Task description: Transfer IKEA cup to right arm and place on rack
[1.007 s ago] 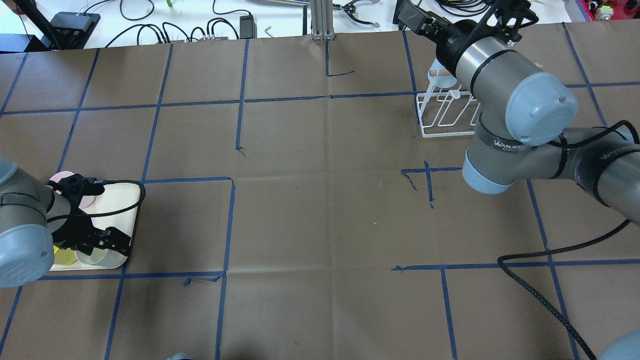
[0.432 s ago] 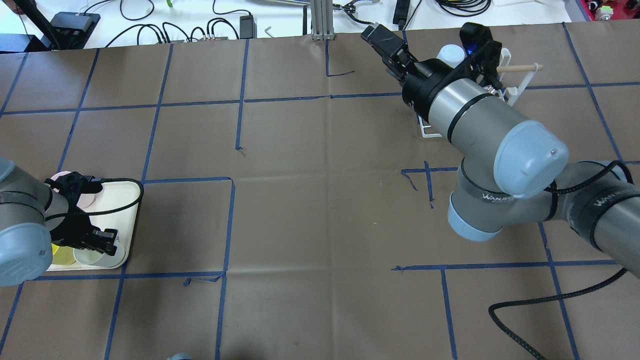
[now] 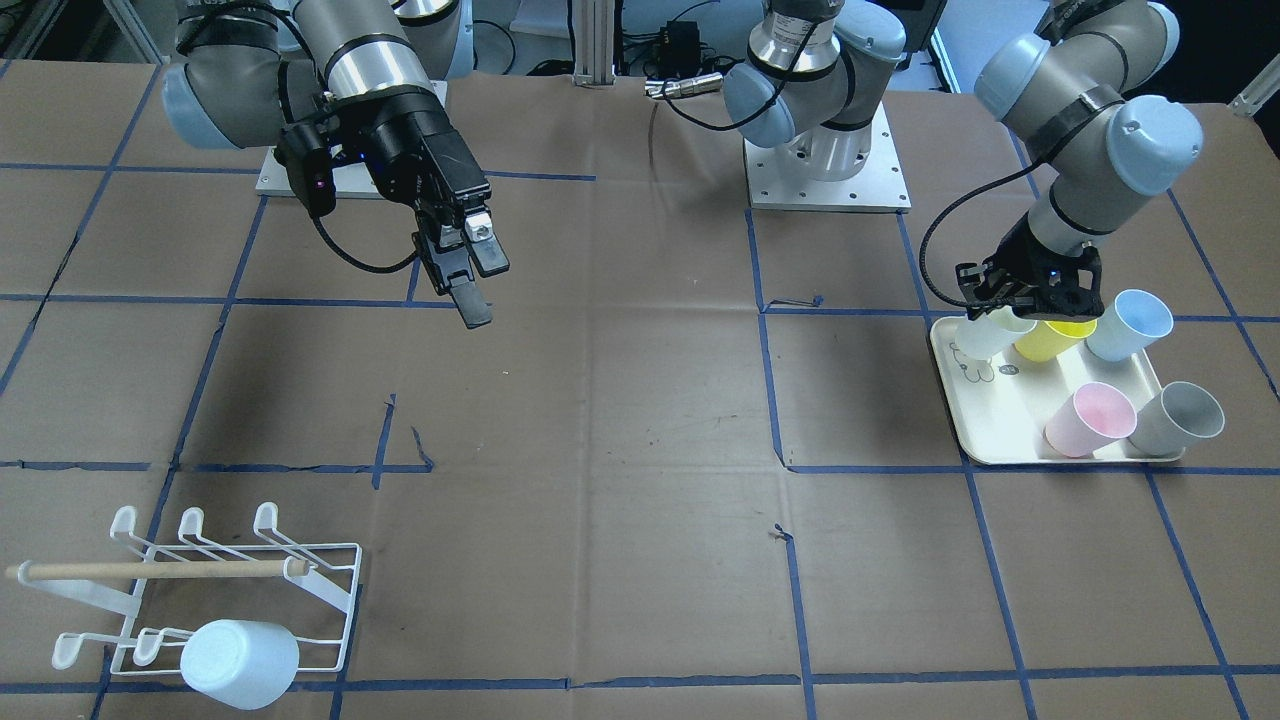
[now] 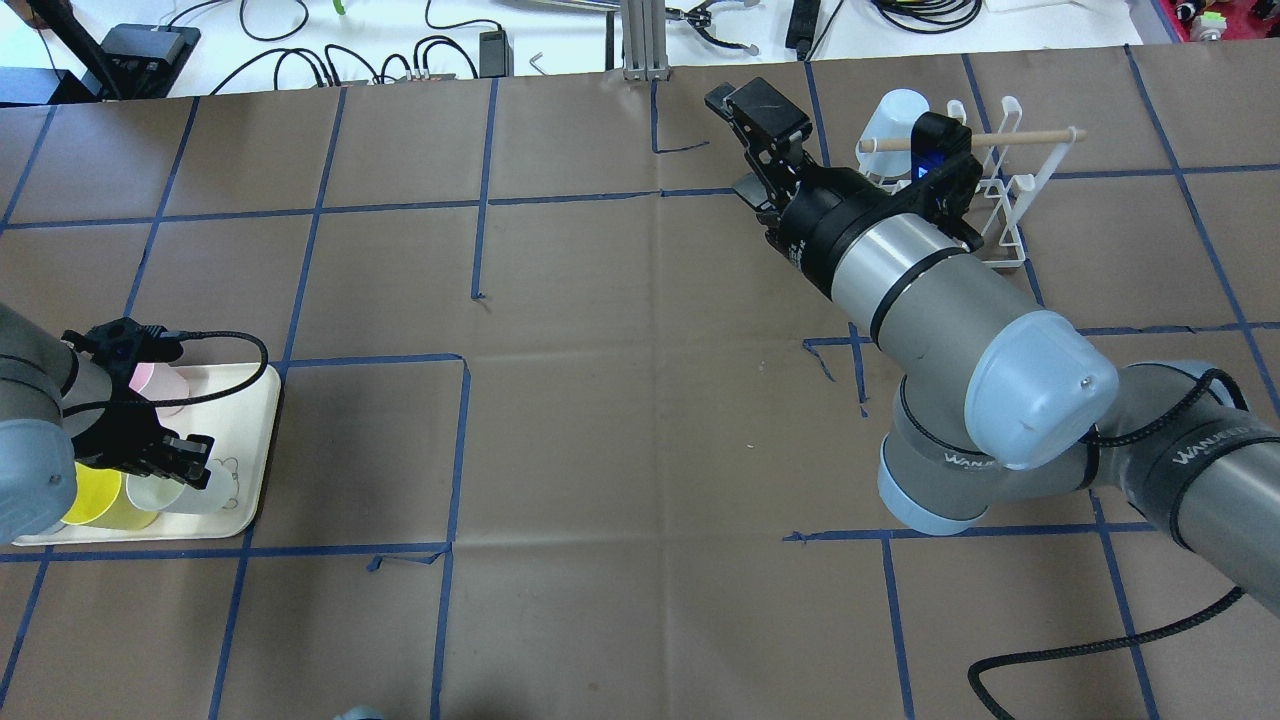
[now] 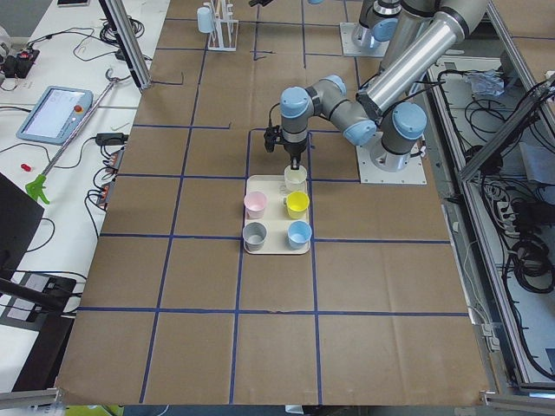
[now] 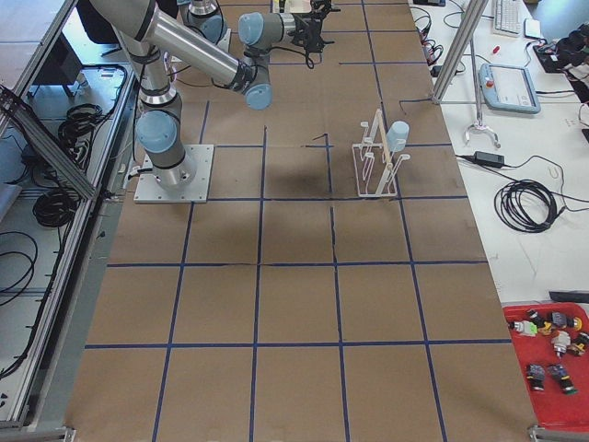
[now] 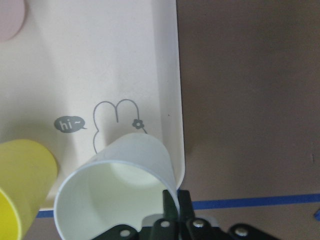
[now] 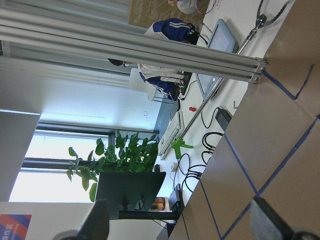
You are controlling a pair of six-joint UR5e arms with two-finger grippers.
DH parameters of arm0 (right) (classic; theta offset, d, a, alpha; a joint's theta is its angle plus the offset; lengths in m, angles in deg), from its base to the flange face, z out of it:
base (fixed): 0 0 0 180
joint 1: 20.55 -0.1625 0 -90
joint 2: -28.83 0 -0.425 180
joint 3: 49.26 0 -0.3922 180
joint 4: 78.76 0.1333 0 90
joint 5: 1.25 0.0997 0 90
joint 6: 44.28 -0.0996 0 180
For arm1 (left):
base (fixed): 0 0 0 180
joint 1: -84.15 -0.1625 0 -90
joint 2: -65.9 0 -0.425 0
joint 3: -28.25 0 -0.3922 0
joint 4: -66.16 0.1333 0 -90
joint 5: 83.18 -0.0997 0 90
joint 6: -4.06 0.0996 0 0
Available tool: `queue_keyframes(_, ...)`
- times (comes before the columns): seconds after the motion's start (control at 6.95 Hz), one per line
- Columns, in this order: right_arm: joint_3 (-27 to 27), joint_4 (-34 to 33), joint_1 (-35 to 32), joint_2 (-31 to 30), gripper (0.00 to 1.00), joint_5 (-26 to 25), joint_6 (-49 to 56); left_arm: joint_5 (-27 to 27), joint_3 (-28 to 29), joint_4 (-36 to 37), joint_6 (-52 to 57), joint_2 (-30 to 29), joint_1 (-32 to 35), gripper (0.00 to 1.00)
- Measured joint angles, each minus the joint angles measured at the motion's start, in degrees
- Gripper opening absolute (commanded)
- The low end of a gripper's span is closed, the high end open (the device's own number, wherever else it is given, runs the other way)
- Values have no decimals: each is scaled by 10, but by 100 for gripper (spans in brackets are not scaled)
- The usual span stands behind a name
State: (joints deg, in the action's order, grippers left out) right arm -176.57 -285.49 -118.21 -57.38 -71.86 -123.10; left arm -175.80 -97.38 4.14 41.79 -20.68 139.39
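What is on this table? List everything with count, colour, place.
tray: 1, cream, robot's left side
white cup: 1, white, tilted over tray
yellow cup: 1, yellow, on tray
blue cup: 1, light blue, on tray
pink cup: 1, pink, on tray
grey cup: 1, grey, on tray
rack: 1, white wire, wooden dowel, robot's right side
pale cup: 1, pale blue, on rack
left end effector: 1, black, shut on white cup
right end effector: 1, black, open, near rack

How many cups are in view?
6. Five at the tray: white cup in the left gripper, yellow cup, blue cup, pink cup, grey cup. One pale cup on the rack.
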Motion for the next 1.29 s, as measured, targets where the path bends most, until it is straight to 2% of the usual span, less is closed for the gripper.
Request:
queue_keyframes(0.29, -1, -1, -3, -6, 100, -21, -55, 1, 119, -124, -1, -6, 7, 0)
queue_keyframes(0.58, -1, 2, -4, -3, 100, -23, -62, 3, 261, -242, -1, -29, 37, 0)
queue_keyframes(0.86, 0, 3, -4, 0, 100, -23, -63, 14, 366, -280, 2, -77, 80, 0)
queue_keyframes(1.01, 0, 3, -4, 0, 100, -23, -63, 46, 396, -280, 3, -95, 97, 0)
queue_keyframes(1.15, 1, 3, -4, 0, 100, -23, -63, 106, 410, -272, 5, -105, 109, 0)
queue_keyframes(1.29, 1, 3, -4, 0, 100, -23, -63, 193, 411, -254, 9, -109, 115, 0)
